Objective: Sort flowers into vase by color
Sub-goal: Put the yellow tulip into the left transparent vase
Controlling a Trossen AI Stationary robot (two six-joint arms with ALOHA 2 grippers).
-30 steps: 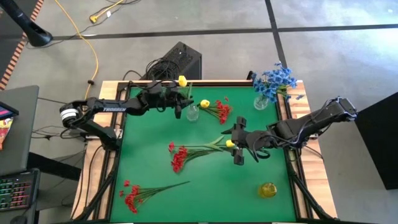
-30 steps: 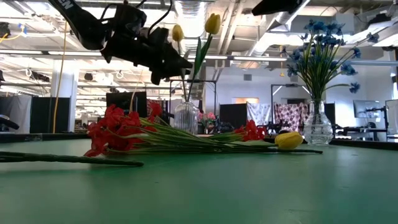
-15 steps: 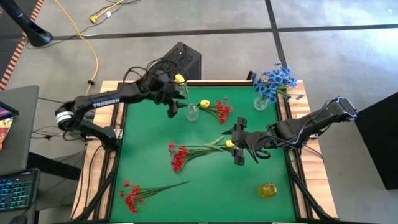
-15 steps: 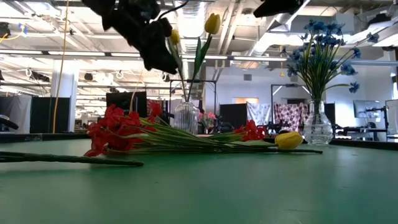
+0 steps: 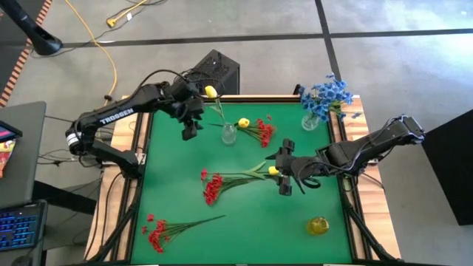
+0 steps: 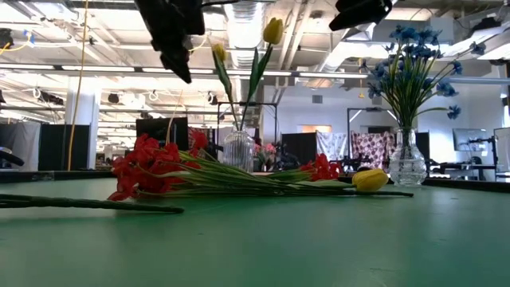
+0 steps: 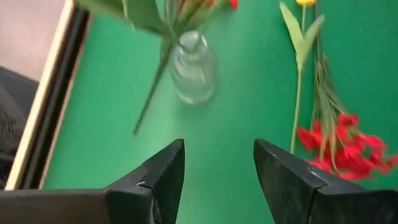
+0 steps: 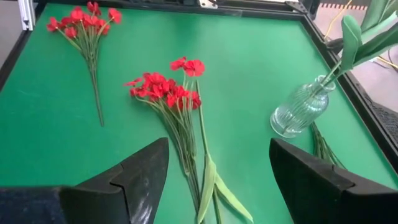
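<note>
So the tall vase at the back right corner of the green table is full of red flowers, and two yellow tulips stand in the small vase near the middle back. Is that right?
Not quite: the flowers in the corner vase are blue flowers, not red, as the high view shows. The two yellow tulips do stand in the small vase.

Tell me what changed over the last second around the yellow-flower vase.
The left gripper let go of the yellow tulip it had been lowering into the clear vase and pulled back from it toward the table's left edge, fingers open and empty. Both tulips now stand in that vase. The right gripper stayed open over the loose yellow tulip; the red sprigs and blue bouquet did not move.
</note>
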